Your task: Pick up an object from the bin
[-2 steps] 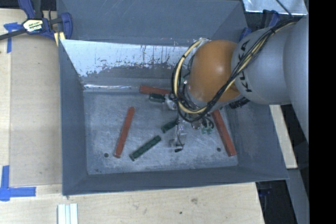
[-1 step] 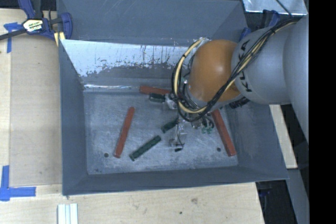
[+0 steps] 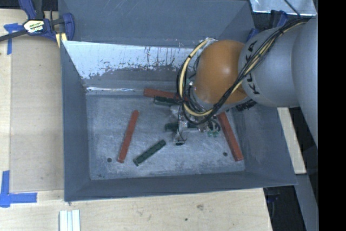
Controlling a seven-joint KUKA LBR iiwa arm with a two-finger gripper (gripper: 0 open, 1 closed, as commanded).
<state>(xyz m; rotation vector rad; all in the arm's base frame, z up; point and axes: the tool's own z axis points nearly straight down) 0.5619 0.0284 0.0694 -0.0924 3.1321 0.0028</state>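
My gripper (image 3: 180, 137) hangs low over the middle of the bin floor, under the orange cover. A dark green stick (image 3: 150, 152) lies tilted just left of and below it. A small dark green piece (image 3: 171, 127) sits right beside the gripper's left side. A red-brown stick (image 3: 231, 138) lies to its right, partly hidden by the arm. Another red-brown stick (image 3: 159, 93) lies along the back wall, above the gripper.
A longer red-brown stick (image 3: 128, 136) lies tilted on the left half of the floor. The arm and its cables cover the bin's right back part. The sloped bin walls rise on all sides.
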